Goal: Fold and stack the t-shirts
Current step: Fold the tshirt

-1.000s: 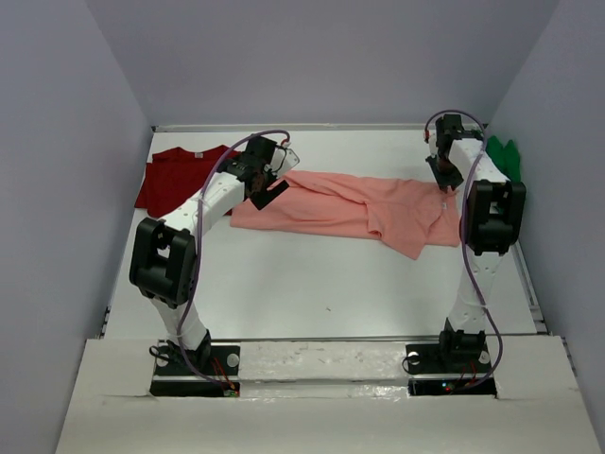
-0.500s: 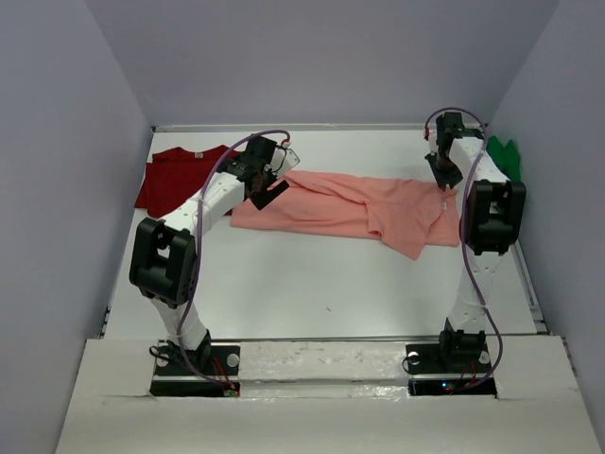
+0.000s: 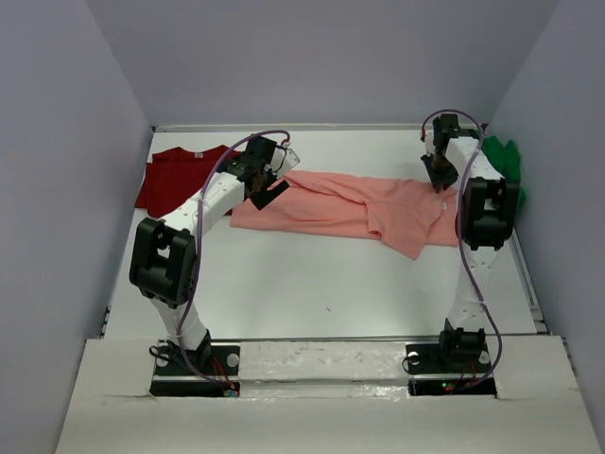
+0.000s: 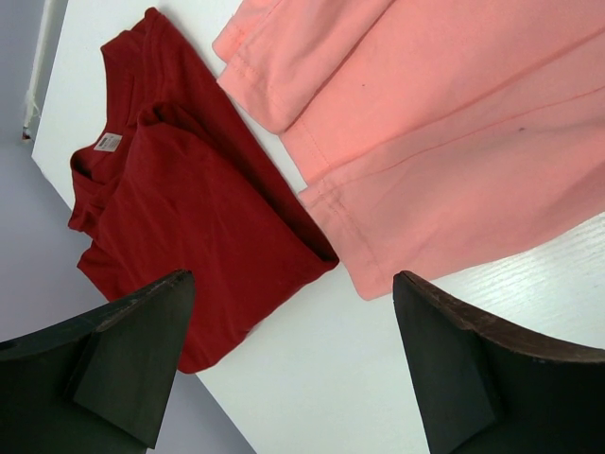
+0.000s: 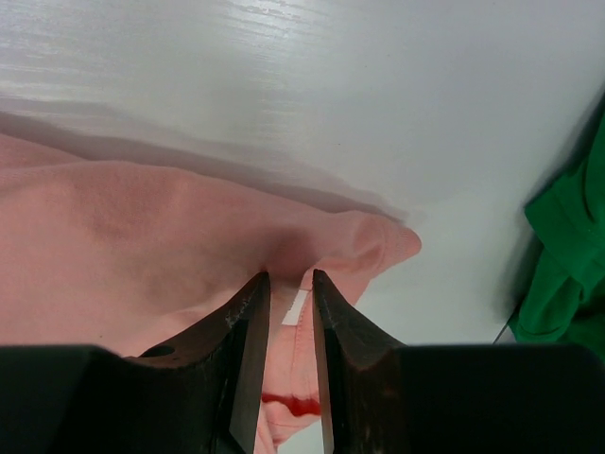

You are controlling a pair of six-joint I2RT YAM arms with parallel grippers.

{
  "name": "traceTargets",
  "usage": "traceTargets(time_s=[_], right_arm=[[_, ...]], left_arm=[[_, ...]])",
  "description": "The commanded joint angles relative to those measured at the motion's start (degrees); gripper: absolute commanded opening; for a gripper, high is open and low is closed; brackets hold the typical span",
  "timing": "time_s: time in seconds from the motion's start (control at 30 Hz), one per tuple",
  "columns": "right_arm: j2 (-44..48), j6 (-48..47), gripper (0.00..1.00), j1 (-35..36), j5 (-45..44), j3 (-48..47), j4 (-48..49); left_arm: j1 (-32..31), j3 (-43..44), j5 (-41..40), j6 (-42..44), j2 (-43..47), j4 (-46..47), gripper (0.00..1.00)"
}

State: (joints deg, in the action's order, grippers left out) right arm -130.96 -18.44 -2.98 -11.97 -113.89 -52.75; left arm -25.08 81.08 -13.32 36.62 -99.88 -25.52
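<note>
Salmon-pink t-shirt (image 3: 350,203): edge between my right claw's part-open fingers; my left claw (image 4: 290,284) spread wide, above dark red t-shirt (image 4: 189,208) corner.

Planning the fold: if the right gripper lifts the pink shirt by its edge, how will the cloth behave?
Probably floppy: the pink shirt wrinkles and puckers where the right gripper is about to pinch it, so it should sag and drape. It looks thin, so likely light. The rest may drag across the table.
</note>
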Motion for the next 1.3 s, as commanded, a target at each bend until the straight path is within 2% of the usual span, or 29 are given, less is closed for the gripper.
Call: traceTargets(time_s=[0.0,0.13,0.23,0.3,0.67,0.8,1.07,1.27], right_arm=[[-0.4,0.5,0.3,0.1,1.1,-2.2,-0.9],[-0.7,0.4,0.26,0.1,1.0,-1.8,-0.9],[-0.7,0.2,0.16,0.1,0.8,-1.5,-0.9],[-0.6,0.3,0.01,0.1,1.0,-1.3,-0.8],[1.5,-0.5,0.0,0.1,0.0,-2.4,-1.6],[2.6,-0.9,0.0,0.1,-0.2,-5.5,-3.5],[-1.2,-0.9,0.0,0.1,0.0,-15.7,-8.1],[-2.5,-1.2,0.0,0.1,0.2,-16.0,-7.9]], left_arm=[[-0.3,-0.2,-0.3,0.2,-0.1,-0.1,0.99],[-0.3,-0.1,-0.4,0.2,-0.4,-0.1,0.99],[-0.3,-0.1,-0.4,0.1,-0.6,-0.2,0.99],[-0.3,0.0,-0.3,0.1,-0.7,-0.4,0.99],[-0.2,0.4,-0.3,0.1,-1.1,-0.7,0.99],[-0.3,0.8,-0.1,-0.1,-1.5,-1.1,0.99],[-0.3,0.6,-0.1,-0.1,-0.9,-1.3,0.99],[-0.3,0.0,-0.1,-0.1,-0.7,-1.3,0.99]])
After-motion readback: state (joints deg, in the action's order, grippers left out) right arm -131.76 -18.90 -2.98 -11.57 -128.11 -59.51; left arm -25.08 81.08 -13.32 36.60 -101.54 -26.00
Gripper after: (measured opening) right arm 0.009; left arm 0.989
